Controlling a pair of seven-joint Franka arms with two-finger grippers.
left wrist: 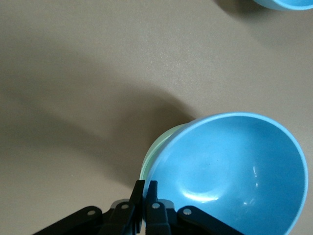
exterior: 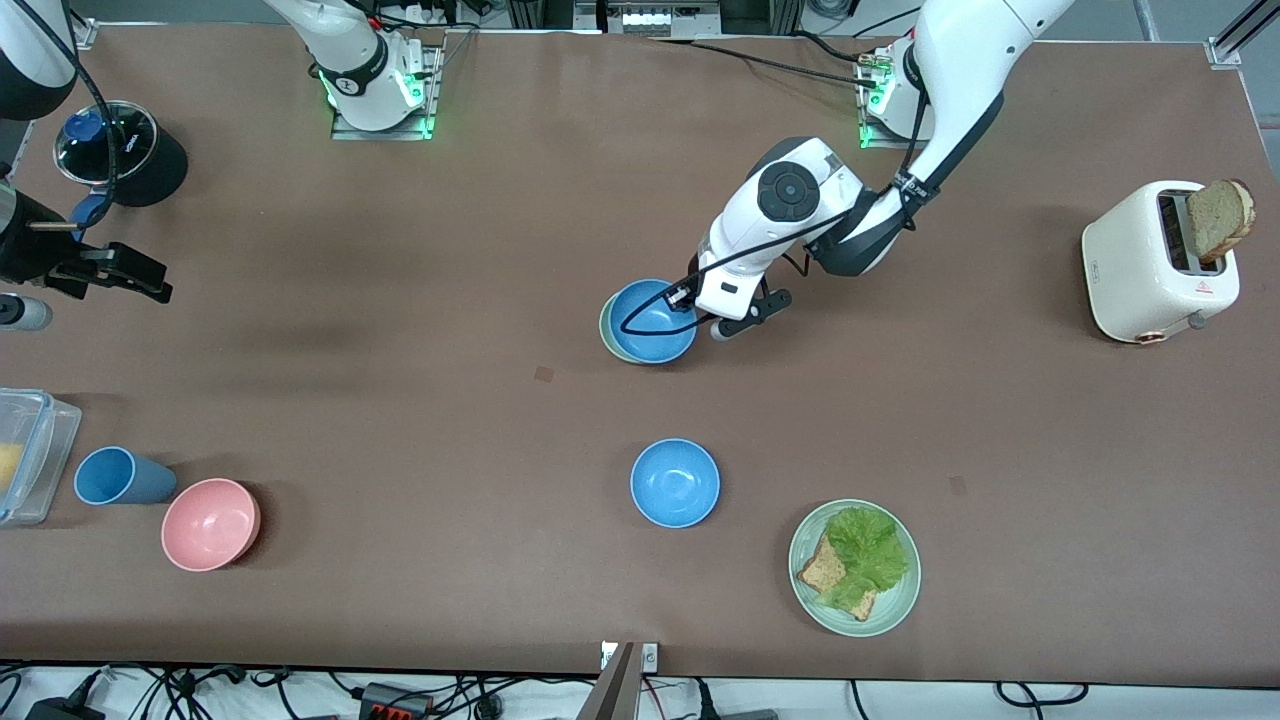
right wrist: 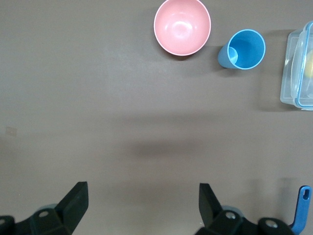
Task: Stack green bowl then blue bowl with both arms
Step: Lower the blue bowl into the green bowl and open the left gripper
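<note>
The blue bowl (exterior: 650, 325) sits nested in the green bowl (exterior: 604, 328) near the table's middle; only a sliver of the green rim shows. In the left wrist view the blue bowl (left wrist: 230, 176) tilts slightly in the green bowl (left wrist: 156, 152). My left gripper (exterior: 712, 322) (left wrist: 145, 188) is shut on the blue bowl's rim, on the side toward the left arm's end. A second blue bowl (exterior: 675, 482) (left wrist: 288, 4) stands nearer the front camera. My right gripper (exterior: 130, 275) (right wrist: 142, 200) is open and empty over bare table at the right arm's end.
A pale green plate (exterior: 805, 575) with lettuce and toast lies beside the second blue bowl. A white toaster (exterior: 1150, 265) stands at the left arm's end. A pink bowl (exterior: 210, 523), blue cup (exterior: 120, 477), clear container (exterior: 30, 455) and black pot (exterior: 120, 150) are at the right arm's end.
</note>
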